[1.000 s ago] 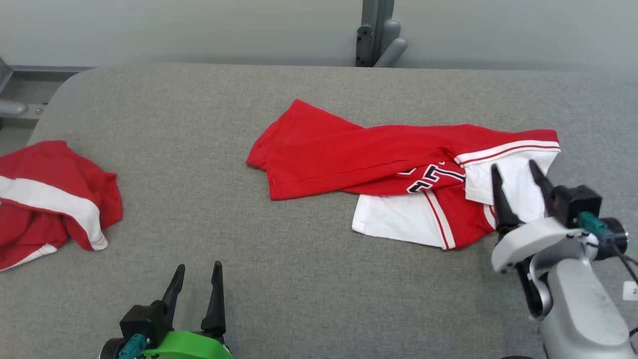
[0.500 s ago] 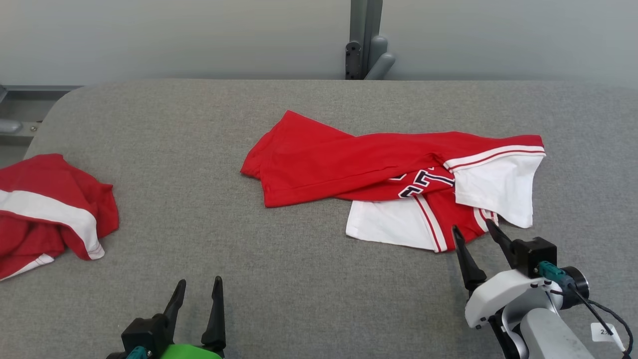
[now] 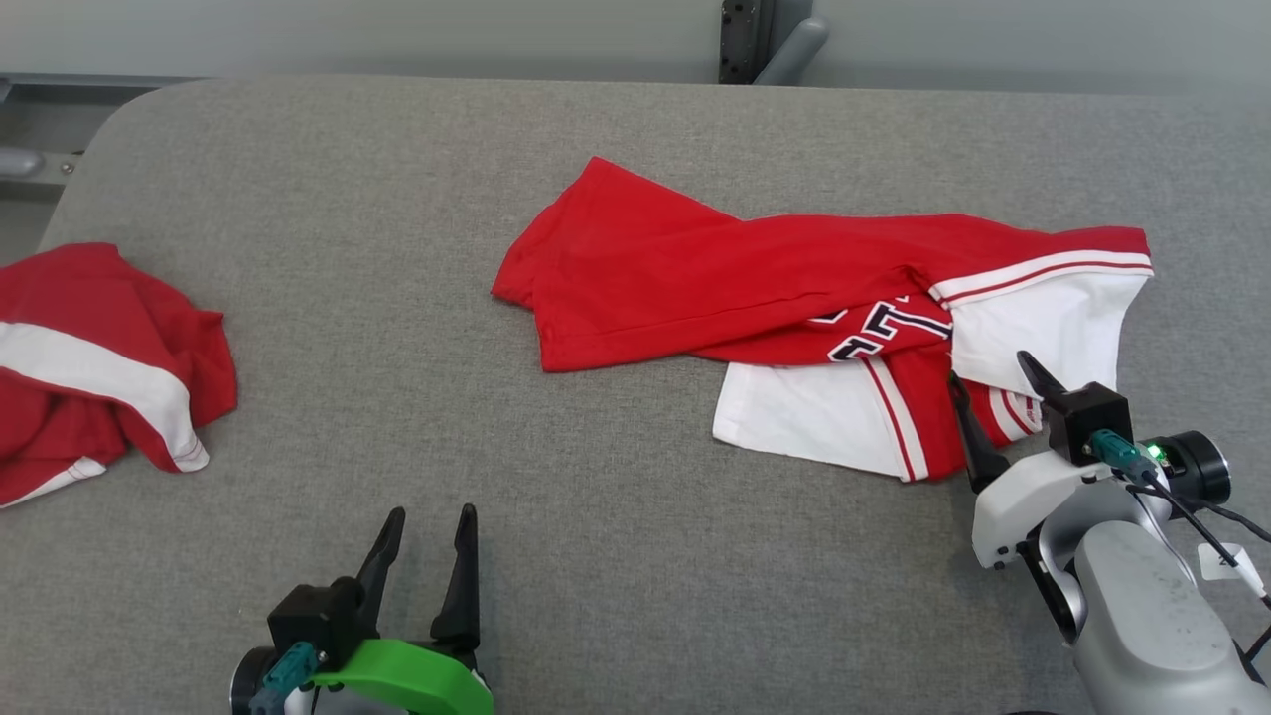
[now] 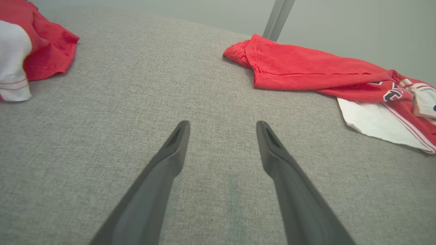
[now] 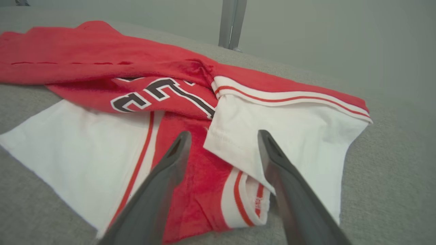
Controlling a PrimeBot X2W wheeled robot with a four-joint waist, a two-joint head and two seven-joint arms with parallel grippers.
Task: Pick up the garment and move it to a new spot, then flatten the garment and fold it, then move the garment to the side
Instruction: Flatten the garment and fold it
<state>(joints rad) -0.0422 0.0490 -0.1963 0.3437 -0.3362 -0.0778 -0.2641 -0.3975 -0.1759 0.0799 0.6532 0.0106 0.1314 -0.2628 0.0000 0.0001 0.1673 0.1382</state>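
**Head view: the shirt is not flat yet, and both grippers are empty**

The red and white shirt (image 3: 755, 288) lies in a twisted heap on the gray table (image 3: 397, 179). One red part is folded over the dark letters. A white sleeve (image 3: 1043, 328) sticks out on one side.

The right gripper (image 3: 989, 367) is at the near edge of the shirt. Its two fingers are spread wide apart and hold nothing. In the right wrist view, the edge of the white sleeve sits just ahead of the fingers and between them. I cannot tell if the tips touch the cloth.

The left gripper (image 3: 432, 509) is well apart from the shirt, over bare table. The shirt is far off, ahead of it and to its right. Its fingers are spread wide too, and it holds nothing.

Another red and white cloth (image 3: 99, 367) lies in a heap far out past the left gripper's left side.

How far along is the job? I think it is near the start. The shirt is not flat and not neatly folded, and no gripper has it. I cannot tell if it has been moved to a new spot. Smoothing it, folding it and moving it to the side are all left to do. The right gripper looks ready to pinch the sleeve edge.
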